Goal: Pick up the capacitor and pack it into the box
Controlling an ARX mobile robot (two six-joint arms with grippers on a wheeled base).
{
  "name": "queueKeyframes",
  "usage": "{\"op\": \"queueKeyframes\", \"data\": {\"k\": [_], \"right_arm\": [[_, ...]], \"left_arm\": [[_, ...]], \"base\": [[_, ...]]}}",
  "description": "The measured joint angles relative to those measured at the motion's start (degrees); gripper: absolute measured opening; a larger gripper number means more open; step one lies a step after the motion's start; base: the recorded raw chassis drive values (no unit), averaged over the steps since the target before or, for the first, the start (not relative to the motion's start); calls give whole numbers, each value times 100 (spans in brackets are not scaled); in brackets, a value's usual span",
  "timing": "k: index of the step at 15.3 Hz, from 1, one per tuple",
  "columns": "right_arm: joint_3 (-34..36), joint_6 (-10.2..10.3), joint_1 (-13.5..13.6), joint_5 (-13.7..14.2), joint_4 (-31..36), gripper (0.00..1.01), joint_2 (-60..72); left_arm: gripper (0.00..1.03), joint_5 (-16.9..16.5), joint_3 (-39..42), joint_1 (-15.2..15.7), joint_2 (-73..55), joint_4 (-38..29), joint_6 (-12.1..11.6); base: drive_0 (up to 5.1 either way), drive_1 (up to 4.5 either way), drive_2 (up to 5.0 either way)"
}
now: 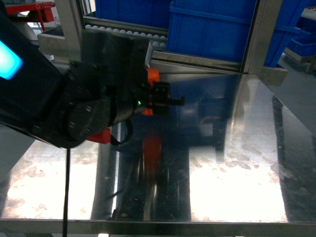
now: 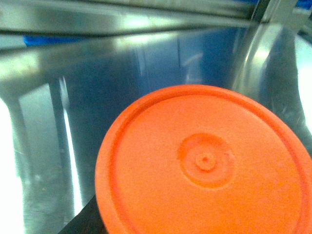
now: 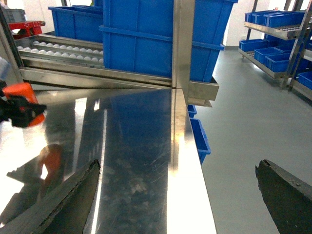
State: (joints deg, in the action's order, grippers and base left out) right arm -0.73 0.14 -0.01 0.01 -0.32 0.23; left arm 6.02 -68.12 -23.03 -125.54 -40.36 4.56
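While the left gripper (image 1: 165, 101) hangs over the steel table (image 1: 237, 163), its claw pinches an orange cylinder, apparently the capacitor (image 2: 204, 163); the left wrist view is filled by its round end face. Step, judged: carrying the part toward packing. The pink box appears in no view, so the next move calls for finding it first, then lowering the part in. Right gripper (image 3: 175, 204): both fingers spread wide at the frame's bottom corners, nothing between them. Blue bins (image 3: 161, 36) stand behind on the roller rack. No labels or writing readable anywhere.
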Motion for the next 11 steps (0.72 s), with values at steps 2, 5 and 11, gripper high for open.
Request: {"op": "queueKeyframes", "data": {"k": [2,5,11], "right_arm": [[0,0,0,0,0,98,0],[0,0,0,-2,0,98,0],[0,0,0,0,0,98,0]], "left_arm": [[45,61,822,83,1045,-522,-74],[45,590,2682,164,3226,-769,-197],[44,2647,4968,-817,7191,765,-455]], "base": [[0,0,0],[0,0,0],[0,0,0]]}}
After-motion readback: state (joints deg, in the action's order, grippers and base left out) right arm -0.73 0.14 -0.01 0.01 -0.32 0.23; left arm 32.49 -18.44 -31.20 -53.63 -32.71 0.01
